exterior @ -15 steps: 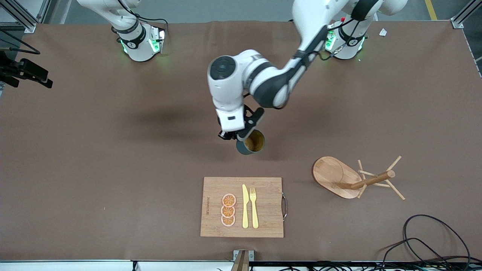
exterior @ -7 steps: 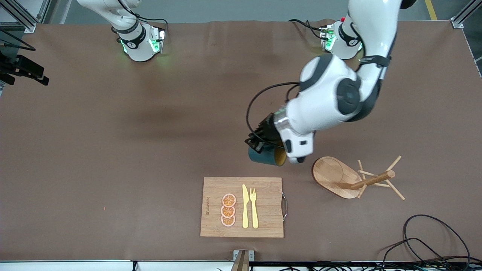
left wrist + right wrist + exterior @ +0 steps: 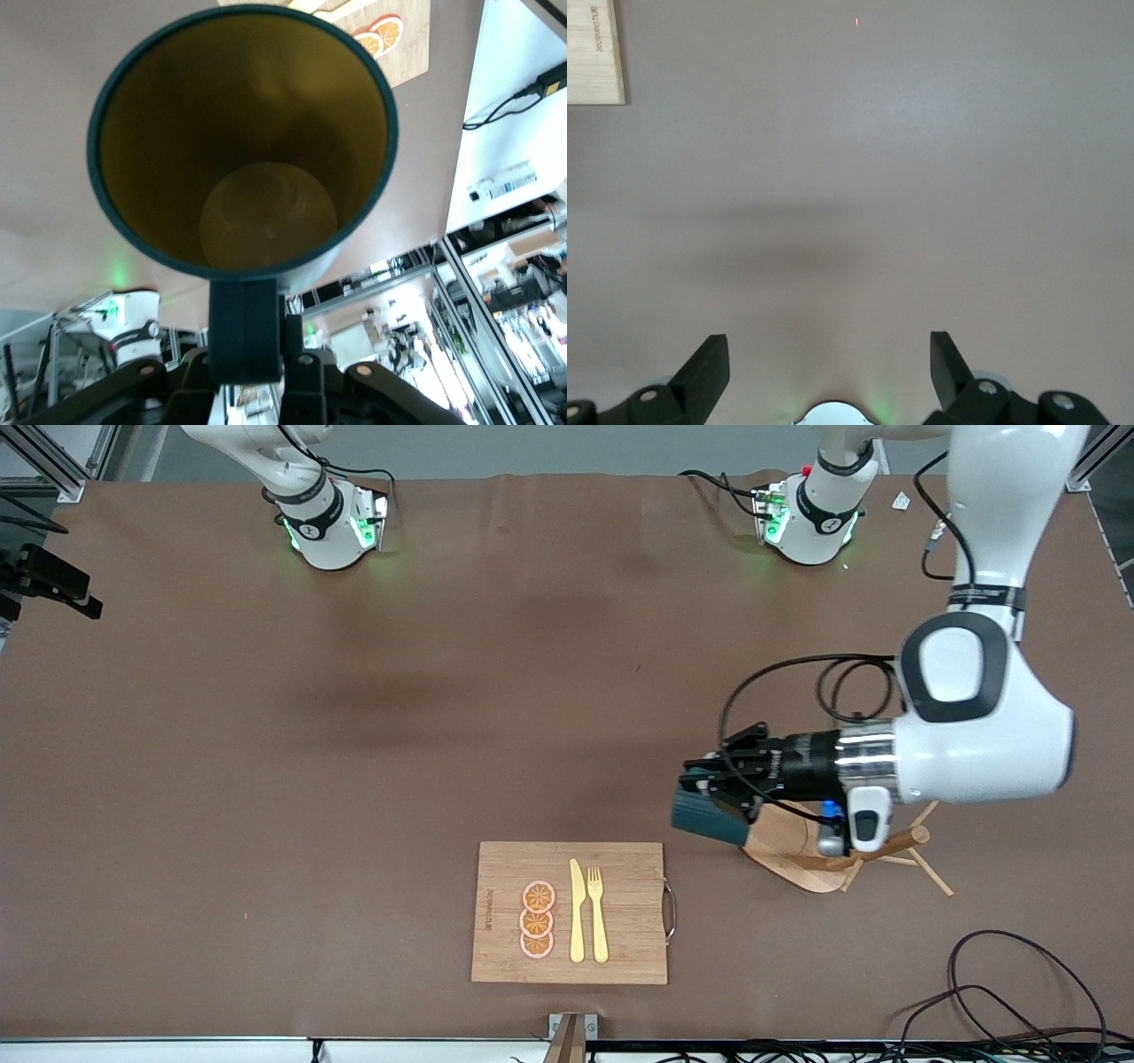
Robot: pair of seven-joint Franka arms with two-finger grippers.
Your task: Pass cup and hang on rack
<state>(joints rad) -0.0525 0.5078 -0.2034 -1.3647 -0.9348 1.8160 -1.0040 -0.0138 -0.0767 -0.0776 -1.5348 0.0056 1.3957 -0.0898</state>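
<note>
the left gripper [image 3: 719, 790] has swung the cup [image 3: 706, 818] over to the rack [image 3: 788, 855], fingers clamped on its handle, probably; thread that handle onto a peg slowly. right gripper [image 3: 829, 365] waits, spread wide.

The left arm reached down from its base and bent sharply, wrist turned level, with the left gripper [image 3: 719, 784] up in the air and clamped shut on the cup [image 3: 706, 817] by its handle. The right gripper [image 3: 828, 372] waited high, fingers spread wide.
</note>
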